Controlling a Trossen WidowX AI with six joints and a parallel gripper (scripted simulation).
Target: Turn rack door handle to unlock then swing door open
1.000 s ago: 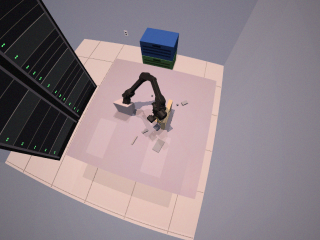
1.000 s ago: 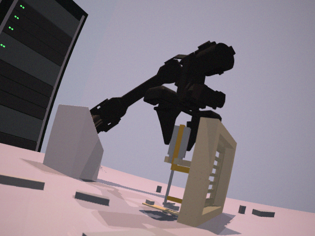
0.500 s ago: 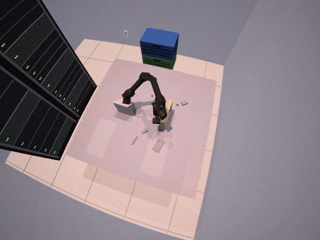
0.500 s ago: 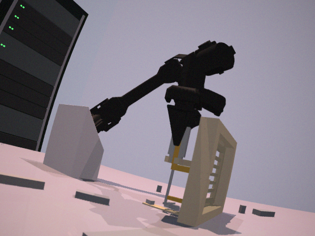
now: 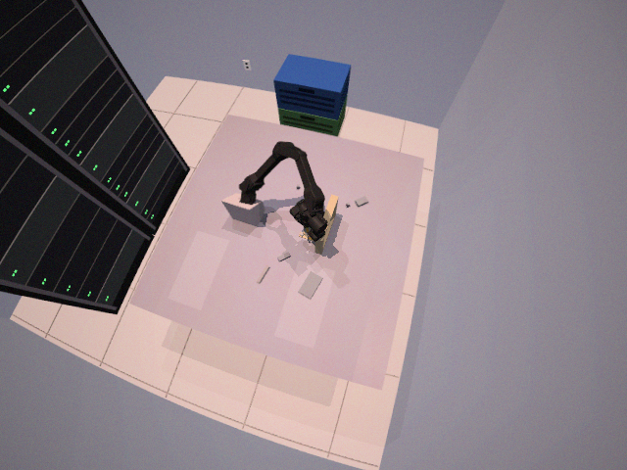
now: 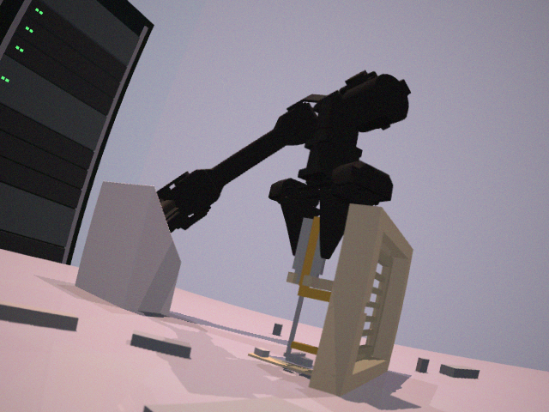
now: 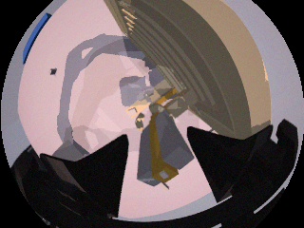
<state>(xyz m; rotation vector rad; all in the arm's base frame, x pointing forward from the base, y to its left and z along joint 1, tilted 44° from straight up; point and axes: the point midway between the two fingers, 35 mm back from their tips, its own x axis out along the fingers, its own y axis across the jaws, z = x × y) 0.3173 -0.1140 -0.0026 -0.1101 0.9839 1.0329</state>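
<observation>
One arm with a single two-fingered gripper (image 5: 310, 236) (image 6: 310, 257) (image 7: 158, 135) and one beige frame (image 5: 332, 212) (image 6: 341, 305) (image 7: 228, 62) stand on the counter (image 5: 202, 323) (image 6: 221, 385) (image 7: 47, 100), with one pale angular block (image 5: 245, 212) (image 6: 128, 248) under the arm's foot. In the top view, six small loose grey pieces lie around them: four flat ones and two tiny dark ones. Beyond the counter are two stacked crates, one blue (image 5: 312, 83) and one green (image 5: 310, 121), and one wall socket (image 5: 246, 65).
</observation>
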